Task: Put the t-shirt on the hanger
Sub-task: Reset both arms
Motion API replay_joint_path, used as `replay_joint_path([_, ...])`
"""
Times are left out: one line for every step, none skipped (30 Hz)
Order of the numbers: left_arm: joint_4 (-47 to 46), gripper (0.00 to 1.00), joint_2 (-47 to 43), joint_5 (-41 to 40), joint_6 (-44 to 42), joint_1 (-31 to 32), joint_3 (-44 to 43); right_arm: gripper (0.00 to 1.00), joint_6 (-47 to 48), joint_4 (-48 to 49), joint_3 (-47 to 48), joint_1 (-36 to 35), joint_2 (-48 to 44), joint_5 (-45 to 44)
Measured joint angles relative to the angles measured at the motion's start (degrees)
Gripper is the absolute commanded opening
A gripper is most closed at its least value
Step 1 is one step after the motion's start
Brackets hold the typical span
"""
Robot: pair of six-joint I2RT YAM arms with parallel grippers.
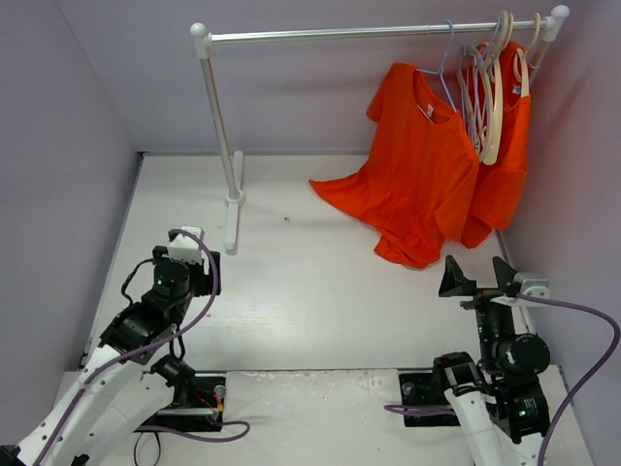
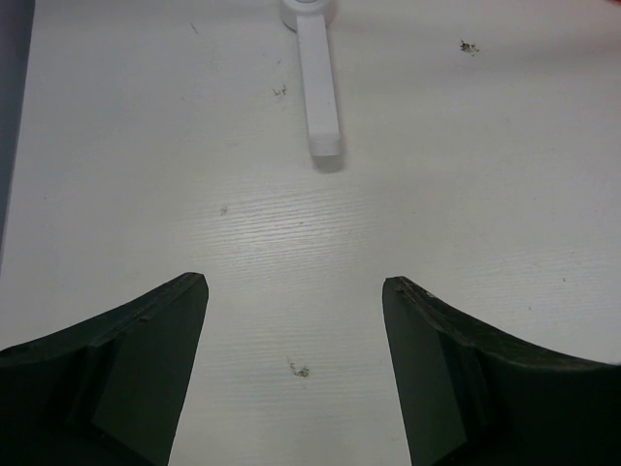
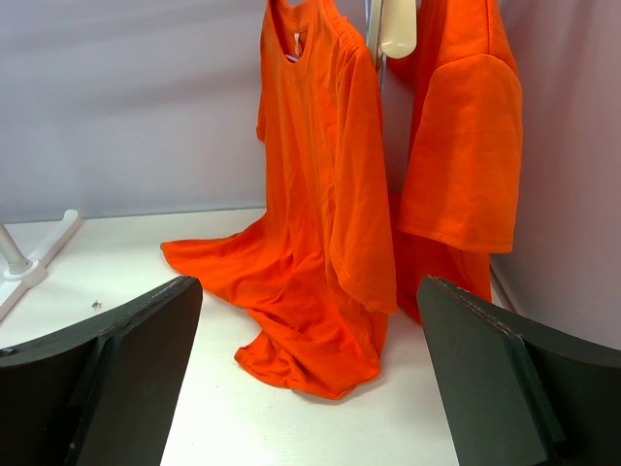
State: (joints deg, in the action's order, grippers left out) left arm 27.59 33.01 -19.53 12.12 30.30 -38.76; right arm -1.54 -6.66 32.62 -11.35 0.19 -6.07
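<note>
I am aiming my released right claw (image 1: 477,275) at the t-shirt (image 1: 417,184), hanging down from the hanger (image 1: 446,53) on the rail (image 1: 340,34) straight ahead, hem trailing on the surface (image 1: 291,291), my released left claw (image 2: 296,286) sitting well apart.

No text, brand, number or sign can be read in any of the views. A small pale tag (image 3: 294,46) is seen inside the collar of the orange t-shirt (image 3: 320,214), but it is too small for anything printed on it to be made out.
</note>
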Motion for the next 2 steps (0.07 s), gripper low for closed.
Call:
replay_joint_path([0.0,0.73,0.0,0.0,0.0,0.0,0.0,1.00,0.0,0.0,0.0,0.0,0.0,0.0])
replay_joint_path([0.0,0.73,0.1,0.0,0.0,0.0,0.0,1.00,0.0,0.0,0.0,0.0,0.0,0.0])
